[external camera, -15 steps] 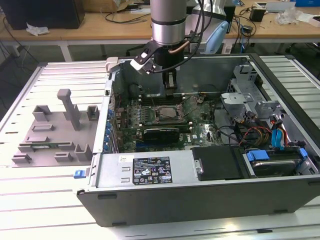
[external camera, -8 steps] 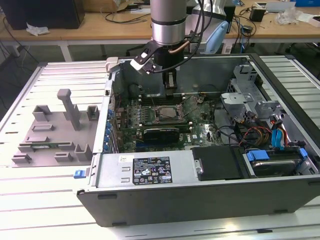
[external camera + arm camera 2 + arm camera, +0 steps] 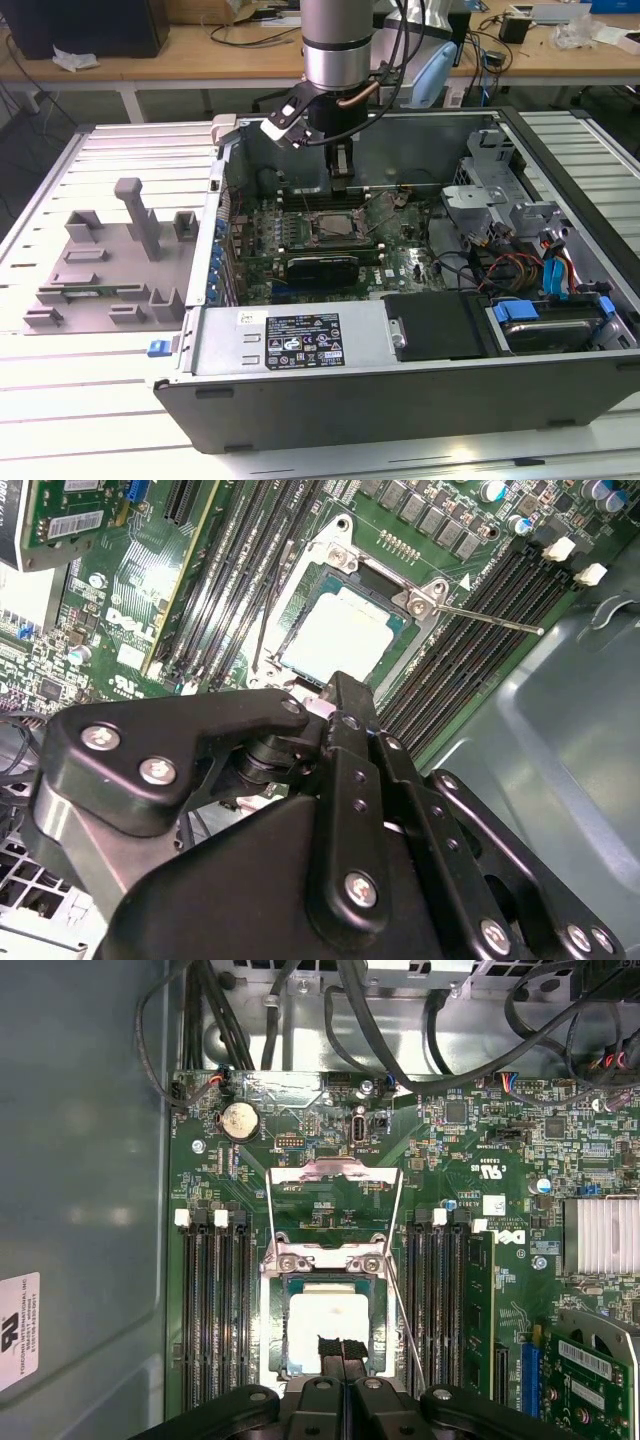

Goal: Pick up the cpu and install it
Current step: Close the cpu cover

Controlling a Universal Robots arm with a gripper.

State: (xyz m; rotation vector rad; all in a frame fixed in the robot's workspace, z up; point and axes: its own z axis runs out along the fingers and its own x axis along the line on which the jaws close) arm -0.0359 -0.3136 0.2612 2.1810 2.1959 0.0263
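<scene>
While the arm hangs inside the open computer case [image 3: 400,400], the gripper [image 3: 342,1352] sits right over the socket [image 3: 273,1330] on the motherboard [image 3: 470,1140]. Its fingers are drawn together, with nothing visibly clamped between them. Whether the tips touch the chip, cannot tell. The cpu [image 3: 320,1320] lies flat within the socket frame, silvery plate up, and looks level in both wrist views. Full seating is not confirmable. The load plate [image 3: 335,1185] is flipped back open and the lever wire [image 3: 405,1305] stands free beside the socket, so the chip is placed but not clamped down. Handling judgement: light, thin and stiff. The smooth metal top is likely slippery and offers no grip. The underside contacts and socket pins are probably fragile. Best hold is by two opposite edges, kept level, with no sideways sliding.
</scene>
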